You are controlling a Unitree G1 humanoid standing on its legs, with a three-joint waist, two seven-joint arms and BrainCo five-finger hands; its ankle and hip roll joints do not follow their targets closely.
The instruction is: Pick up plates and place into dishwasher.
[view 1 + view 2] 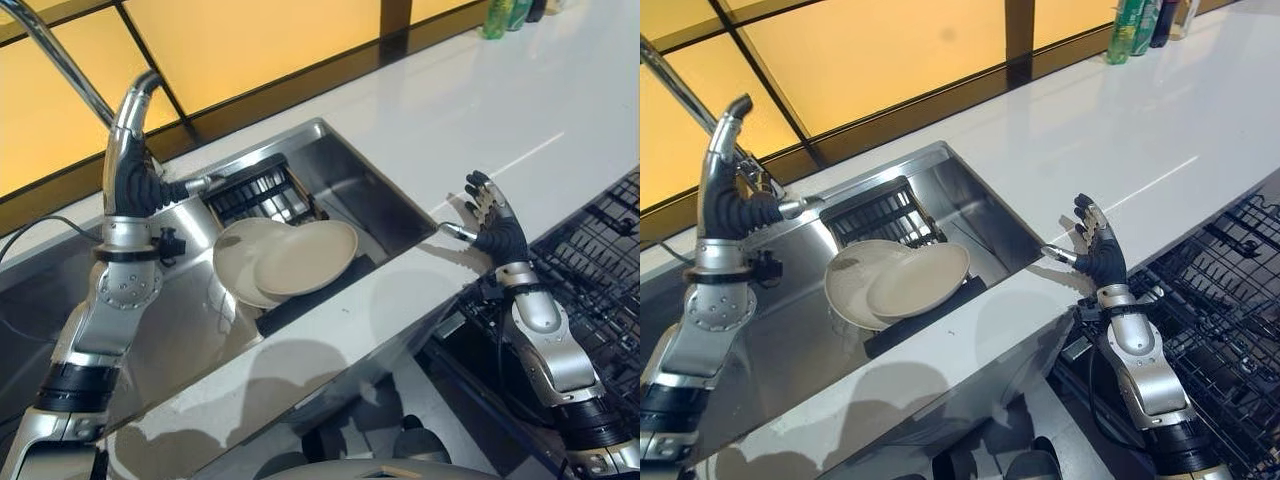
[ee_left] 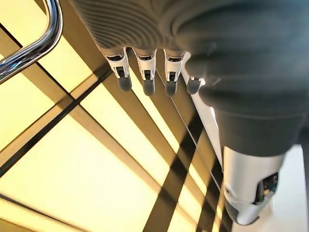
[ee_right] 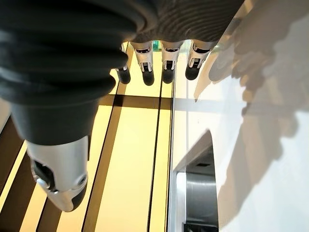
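Note:
Two cream plates lie overlapped in the steel sink (image 1: pixel 345 180), the upper plate (image 1: pixel 310 255) resting on the lower plate (image 1: pixel 235 265), both propped on a black rack. My left hand (image 1: pixel 135 185) is raised at the sink's left side beside the chrome faucet (image 2: pixel 29 48), well above the plates; its fingers (image 2: pixel 147 77) are straight and hold nothing. My right hand (image 1: pixel 492 228) hovers over the white counter's front edge, to the right of the sink. It is open with its fingers (image 3: pixel 166 65) spread and empty.
The dishwasher's black wire rack (image 1: pixel 600 270) is pulled out at the lower right, just beside my right arm. A black drain grid (image 1: pixel 262 190) sits at the back of the sink. Green bottles (image 1: pixel 497 18) stand at the counter's far right corner.

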